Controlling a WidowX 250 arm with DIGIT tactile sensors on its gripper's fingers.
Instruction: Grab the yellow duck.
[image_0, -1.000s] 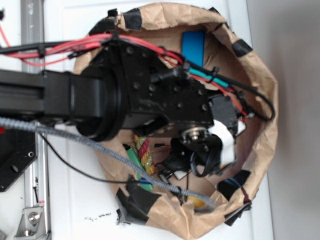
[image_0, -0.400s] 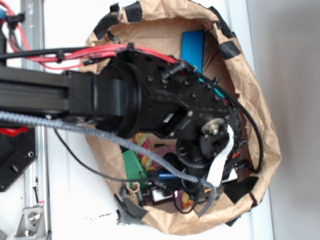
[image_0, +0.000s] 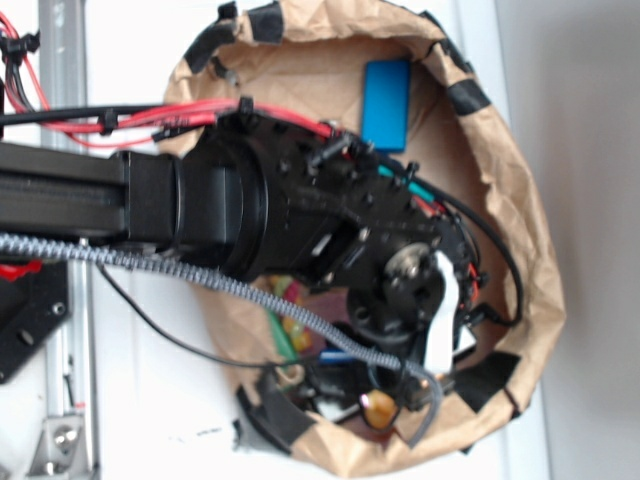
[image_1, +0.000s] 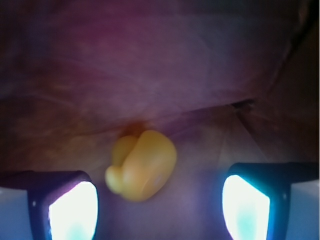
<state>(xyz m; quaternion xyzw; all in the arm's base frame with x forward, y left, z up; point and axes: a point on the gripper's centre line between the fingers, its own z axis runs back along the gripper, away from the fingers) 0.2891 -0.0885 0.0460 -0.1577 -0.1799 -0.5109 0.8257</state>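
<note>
The yellow duck lies on the brown paper floor, between and slightly ahead of my two fingers, closer to the left one. My gripper is open. The left pad and the right pad glow bright and stand wide apart, touching nothing. In the exterior view the duck shows as a small yellow-orange blob near the lower rim of the paper bag. The black arm hangs over it, and the fingers themselves are lost in the dark clutter there.
A blue block lies at the bag's upper side. The red-yellow-green twisted rope and a green block peek out under the arm. Black tape patches line the crumpled rim. A grey braided cable and red wires trail left.
The arm has swung toward the lower rim of the bag, bringing the gripper over the duck. More of the blue block and the bag's upper floor is uncovered.
</note>
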